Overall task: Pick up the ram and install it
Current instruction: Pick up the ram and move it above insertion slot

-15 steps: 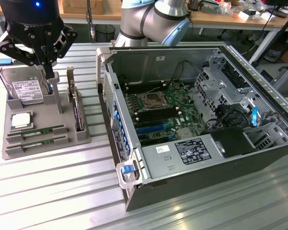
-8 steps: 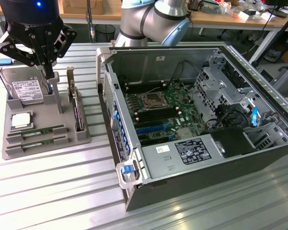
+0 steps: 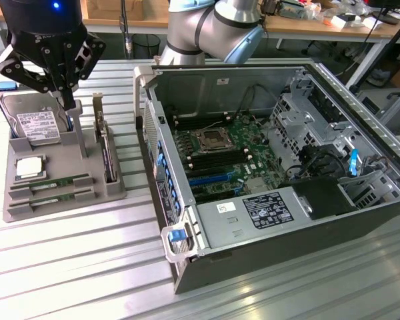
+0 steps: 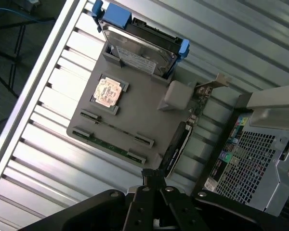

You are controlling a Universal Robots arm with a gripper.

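The ram (image 3: pixel 53 181), one of two alike green sticks, lies slotted edge-up in the grey parts tray (image 3: pixel 70 162) with its twin (image 3: pixel 53 195) just beside it. Both run along the tray edge farthest from the hard drive (image 3: pixel 37 123). The gripper (image 3: pixel 68 103) hangs high above that same end of the tray with its fingers pressed together and nothing between them, well apart from either stick. A square processor chip (image 3: pixel 28 167) sits between the drive and the sticks. An upright expansion card (image 3: pixel 105 150) stands along the tray edge that faces the open computer case (image 3: pixel 253 260), and tray and case rest side by side on the slatted aluminium worktop (image 3: pixel 87 267). The pick-up step looks to be in hand but barely begun, since neither stick is lifted and the motherboard (image 3: pixel 253 157) inside the case awaits its part. By the look of things, a clean grasp calls for the claw to part, shift slightly over to the ram and line up across the stick's thin faces. It would also need to drop squarely between the slot holders without nudging the twin.
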